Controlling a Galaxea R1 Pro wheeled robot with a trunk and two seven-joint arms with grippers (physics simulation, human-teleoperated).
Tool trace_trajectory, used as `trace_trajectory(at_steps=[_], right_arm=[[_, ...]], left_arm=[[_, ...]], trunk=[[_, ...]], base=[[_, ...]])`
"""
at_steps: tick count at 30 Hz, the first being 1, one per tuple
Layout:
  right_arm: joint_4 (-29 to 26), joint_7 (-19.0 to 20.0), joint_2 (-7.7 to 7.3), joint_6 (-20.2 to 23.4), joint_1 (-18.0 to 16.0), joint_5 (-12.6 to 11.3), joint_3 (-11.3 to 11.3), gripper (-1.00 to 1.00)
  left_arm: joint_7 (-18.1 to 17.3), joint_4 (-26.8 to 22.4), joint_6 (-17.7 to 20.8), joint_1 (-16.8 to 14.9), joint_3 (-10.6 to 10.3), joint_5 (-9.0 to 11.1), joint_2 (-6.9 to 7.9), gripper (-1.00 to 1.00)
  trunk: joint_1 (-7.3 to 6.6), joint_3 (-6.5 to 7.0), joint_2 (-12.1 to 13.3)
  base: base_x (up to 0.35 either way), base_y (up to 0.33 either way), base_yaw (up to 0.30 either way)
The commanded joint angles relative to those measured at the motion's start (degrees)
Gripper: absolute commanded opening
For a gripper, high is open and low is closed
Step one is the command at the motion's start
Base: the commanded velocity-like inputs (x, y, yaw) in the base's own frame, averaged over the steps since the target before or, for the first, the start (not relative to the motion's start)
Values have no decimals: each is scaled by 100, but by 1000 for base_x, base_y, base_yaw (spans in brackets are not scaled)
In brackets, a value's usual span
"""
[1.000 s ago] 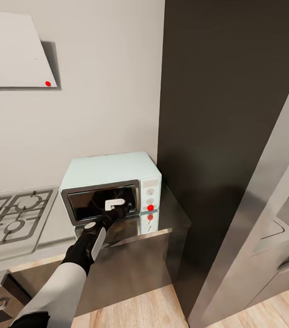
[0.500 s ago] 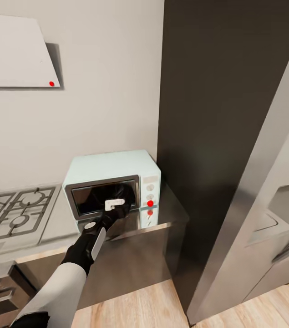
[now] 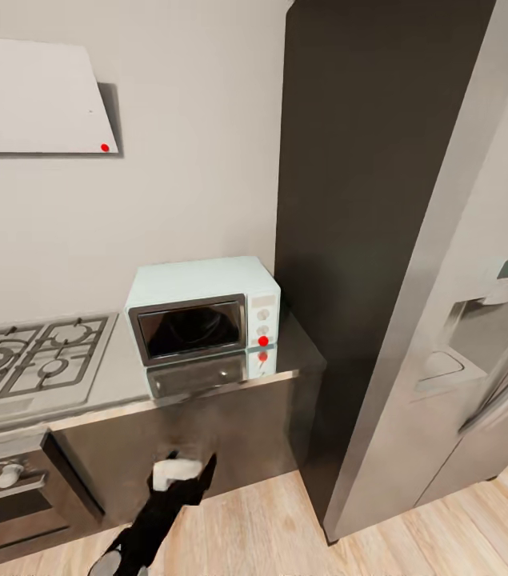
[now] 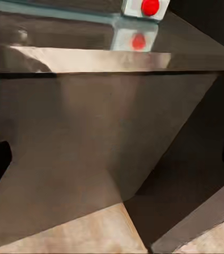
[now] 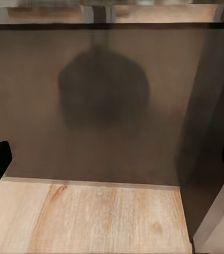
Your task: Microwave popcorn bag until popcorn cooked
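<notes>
Head view: left gripper (image 3: 180, 470) has pulled off the microwave (image 3: 204, 317) door and dropped below the countertop (image 3: 118, 384), empty, fingers apart in the wrist view. Door shut, red dot on the panel, but that doesn't show heating is underway. Popcorn bag presumably inside; dark glass hides it.

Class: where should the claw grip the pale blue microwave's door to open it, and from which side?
Likely the edge of the dark-framed glass door beside the white knob panel, approached from the front: the pale light-blue box microwave faces outward, shut, no handle showing.
</notes>
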Motion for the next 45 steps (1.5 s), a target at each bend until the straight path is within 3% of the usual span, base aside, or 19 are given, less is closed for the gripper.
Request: trace_trajectory(at_steps=[1,2,3,6,8,11,13,14,16,18,20,21,22,24,26,27,33,38,45], right_arm=[[-70,-5,-4,-26,-16,-44,1,100],[-232,-4,-1,-7,-47,-39,-12,100],[-303,-3,1,16,-57,-38,-19,100],[-535,-3,22,250,-148,-30,-31,100],[-594,4,109,503,-411,-6,-31,100],[-633,21,603,1336,-976,39,-20,100],[-645,43,1154,1990,-1152,374,-18,100],[-646,46,1265,2119,-1182,504,-21,100],[-643,67,1895,2796,-1496,1138,-36,100],[-599,217,2428,3639,-2233,1384,-66,100],[-507,482,2700,4176,-2961,1249,-286,100],[-427,645,2821,4354,-3336,968,-498,100],[-176,923,3006,4584,-4060,181,-1031,100],[47,1020,3047,4707,-4620,-341,-1346,100],[245,1048,3060,4901,-5001,-550,-1472,100],[722,1076,3076,5141,-5498,-690,-1564,100],[3253,1194,3120,5104,-7024,-1058,-1641,100],[4783,1623,3125,4457,-7502,-1536,-1636,100],[5121,1757,3123,4246,-7586,-1581,-1635,100]], left_arm=[[-32,-129,-9,394,18,5,-6,100],[-26,-256,-201,1242,11,6,52,100],[-24,-275,-321,1557,9,6,72,100],[-4,-174,-938,2092,77,56,109,100],[5,363,-1321,2203,383,76,110,100],[1,1841,-1628,2063,1450,92,94,100],[-2,2659,-1701,1730,2173,94,91,100],[-1,2793,-1708,1663,2265,93,92,100],[0,3358,-1727,1338,2521,85,93,100],[1,3668,-1735,1146,2593,75,88,100],[1,3796,-1737,1041,2634,84,97,100],[1,3902,-1736,980,2649,86,104,100],[1,4289,-1738,802,2665,89,116,100],[1,4703,-1738,609,2674,88,127,100],[1,4967,-1738,471,2684,89,138,100],[4,5175,-1738,343,2689,89,148,100],[9,5429,-1737,239,2695,90,155,100],[10,5469,-1735,232,2695,90,158,100],[10,5475,-1736,231,2695,90,159,100]], trunk=[[5,-8,-9],[5,-8,-9],[5,-8,-9],[5,-8,-9],[5,-8,-9],[5,-8,-9],[5,-8,-9],[5,-8,-9],[5,-8,-9],[5,-8,-9],[5,-8,-9],[5,-8,-9],[5,-8,-9],[5,-8,-9],[5,-8,-9],[5,-8,-9],[5,-8,-9],[5,-8,-9],[5,-8,-9]], base=[[-6,0,0],[-2,0,0],[-1,0,0],[0,0,0],[0,0,0],[0,0,0],[0,0,0],[0,0,0],[0,0,0],[0,0,0],[0,0,0],[0,0,0],[0,0,0],[0,0,0],[0,0,0],[0,0,0],[0,0,0],[0,0,0],[0,0,0]])
